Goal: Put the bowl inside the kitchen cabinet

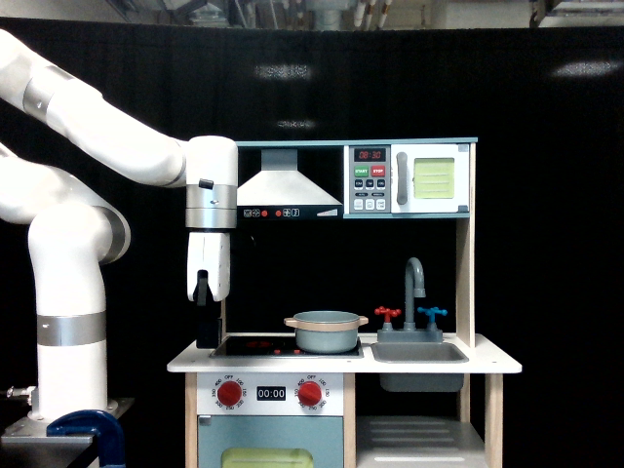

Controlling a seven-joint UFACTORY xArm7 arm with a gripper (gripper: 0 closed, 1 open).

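- The bowl (pixel 326 331) is small, round and grey-blue, with a tan wooden rim and two little tan handles sticking out sideways.
- It sits upright on the black stovetop (pixel 255 345) of the toy kitchen, at the stovetop's end nearest the sink (pixel 419 353), with nothing touching it.
- Its inside cannot be seen from this level view.
- The cabinet (pixel 414 439) is the open light-wood compartment below the sink, with a pale shelf; only its top part shows, the rest is cut off by the lower edge of the picture.
- The bowl is above the cabinet and toward the exterior view's left of it, on the bench top.
- The gripper (pixel 207 322) hangs from the white arm (pixel 97 127), pointing down, on the far side of the stovetop from the sink, well apart from the bowl.
- Its dark tip blends into the black backdrop (pixel 546 195), so I cannot tell whether the fingers are apart or together; nothing is seen held in it.
- Above the bowl are a grey hood (pixel 289 183) and, over the sink, a microwave (pixel 408 179) with a yellow-green window.
- Behind the sink stands a grey tap (pixel 415 283) with a red and a blue handle.
- Below the stovetop are two red knobs (pixel 229 393) and the oven door (pixel 269 444), cut off at the bottom.
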